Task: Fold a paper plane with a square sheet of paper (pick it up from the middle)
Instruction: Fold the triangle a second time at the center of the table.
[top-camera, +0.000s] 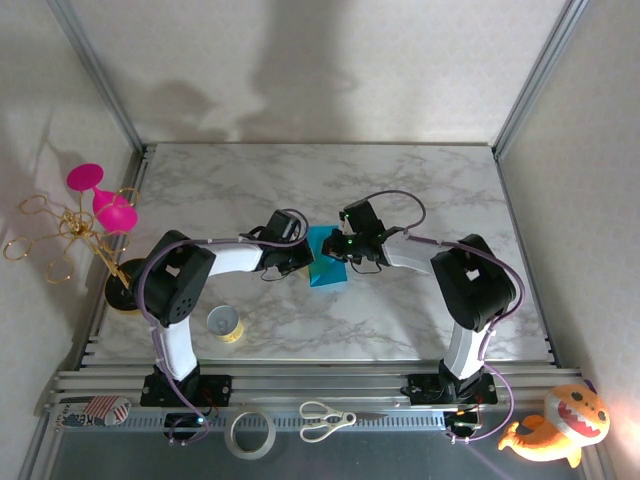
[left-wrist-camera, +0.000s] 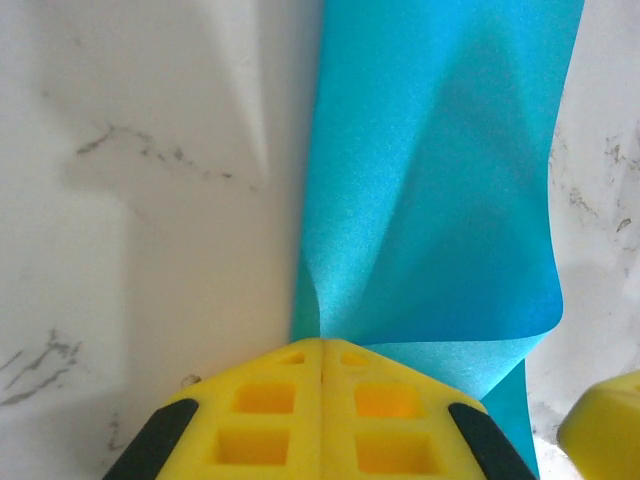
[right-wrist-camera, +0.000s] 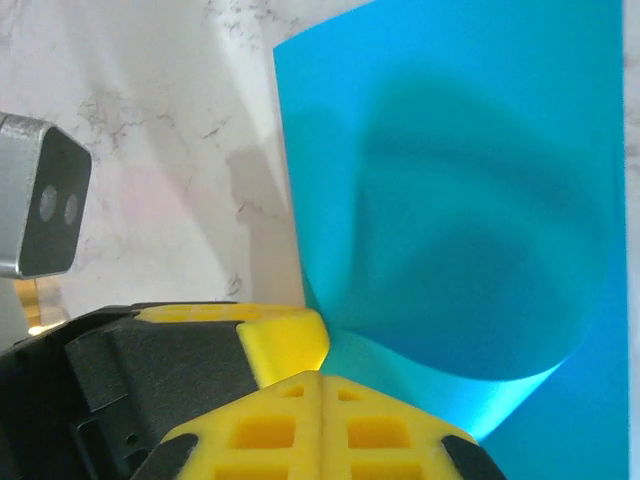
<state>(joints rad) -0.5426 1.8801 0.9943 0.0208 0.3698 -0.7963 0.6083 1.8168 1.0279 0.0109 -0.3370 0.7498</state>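
Square sheet of paper (top-camera: 327, 258) lay at the centre of the top frame on the marble bench (top-camera: 420, 190), teal, partly doubled over. In the left wrist view the sheet (left-wrist-camera: 430, 200) filled the right half of the frame, one flap bowed up in a soft curl. The right wrist view showed the same curl on the sheet (right-wrist-camera: 470, 200), with a rounded fold low in the frame.

Left gripper (top-camera: 308, 262) met the sheet's left edge. Its yellow jaws were pressed together with paper pinched at their tips (left-wrist-camera: 322, 345). Right gripper (top-camera: 342, 260) reached over the sheet to its left-middle part, jaws likewise closed on the paper (right-wrist-camera: 320, 378), and the two grippers were just beside each other.

Further out: small yellow can at lower left of the bench; white tape roll (top-camera: 251, 434) and scissors (top-camera: 325, 420) along the bottom rail; orange plush toy (top-camera: 555, 425) at lower right; pink goblets (top-camera: 100, 200) on a gold stand at left.
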